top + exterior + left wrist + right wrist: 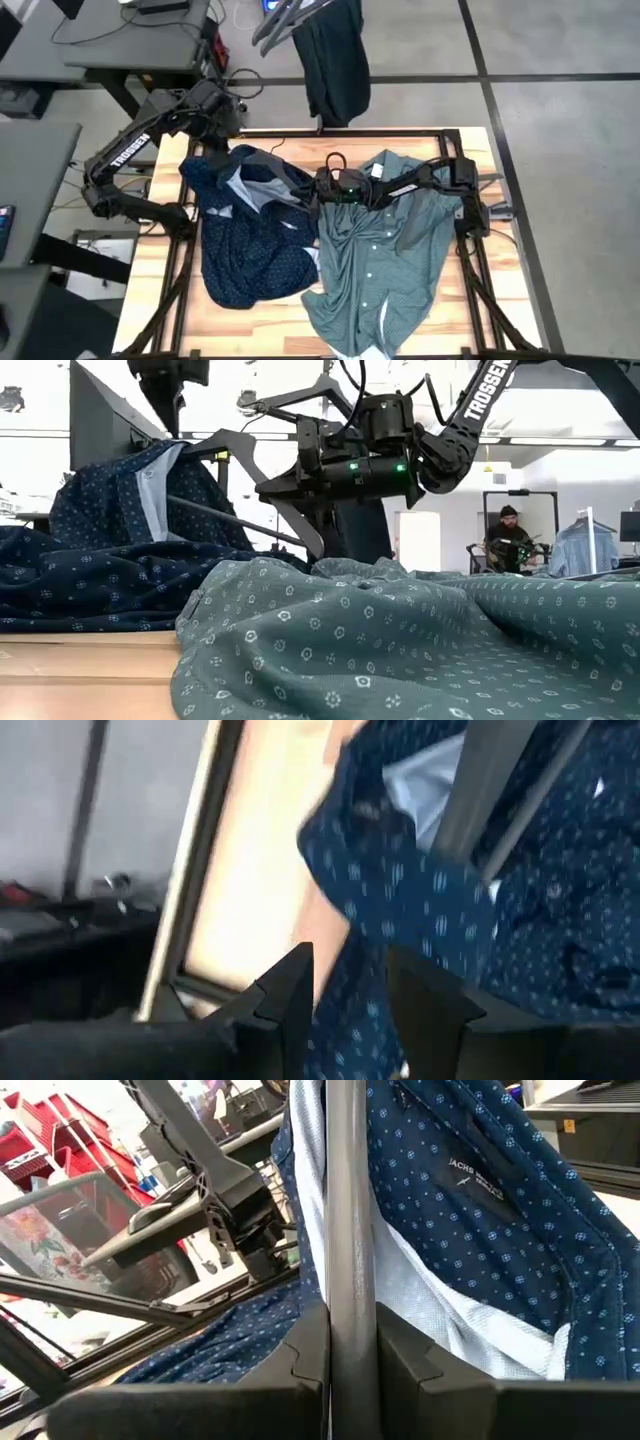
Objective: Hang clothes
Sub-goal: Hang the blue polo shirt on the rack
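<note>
At centre frame from above, your right gripper (322, 186) is clenched on a black hanger (350, 1230) inside the navy shirt (250, 240), left of the teal shirt (385, 260). Upper left, your left gripper (345, 995) is open above the navy shirt.

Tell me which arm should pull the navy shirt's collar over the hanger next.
Left. Its pincer is open and free to grip the navy shirt at the collar edge, while the right pincer is shut on the hanger and should just hold it steady.
</note>
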You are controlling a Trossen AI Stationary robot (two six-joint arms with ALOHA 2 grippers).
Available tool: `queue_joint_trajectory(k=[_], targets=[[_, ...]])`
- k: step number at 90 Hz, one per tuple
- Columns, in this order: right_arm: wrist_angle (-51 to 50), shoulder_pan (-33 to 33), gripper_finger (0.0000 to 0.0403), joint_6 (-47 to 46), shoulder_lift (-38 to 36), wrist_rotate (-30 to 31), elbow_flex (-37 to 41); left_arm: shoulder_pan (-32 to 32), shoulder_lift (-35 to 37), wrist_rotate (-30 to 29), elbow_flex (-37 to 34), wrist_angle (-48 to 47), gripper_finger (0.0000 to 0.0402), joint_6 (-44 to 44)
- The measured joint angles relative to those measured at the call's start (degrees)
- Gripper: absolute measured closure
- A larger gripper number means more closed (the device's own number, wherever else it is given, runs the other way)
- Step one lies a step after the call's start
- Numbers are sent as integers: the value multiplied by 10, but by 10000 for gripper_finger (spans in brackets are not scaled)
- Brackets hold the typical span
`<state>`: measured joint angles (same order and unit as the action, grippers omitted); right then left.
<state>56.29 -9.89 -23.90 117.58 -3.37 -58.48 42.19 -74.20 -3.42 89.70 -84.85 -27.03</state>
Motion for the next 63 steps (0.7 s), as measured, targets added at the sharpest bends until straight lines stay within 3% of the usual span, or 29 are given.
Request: queue_joint_trajectory(k=[35,63], targets=[[-3,0,373,10,0,-9,0,3,0,6,-92,-7,295,-42],[0,-4,373,21,0,-32,-1,-4,0,149,-105,39,295,-38]])
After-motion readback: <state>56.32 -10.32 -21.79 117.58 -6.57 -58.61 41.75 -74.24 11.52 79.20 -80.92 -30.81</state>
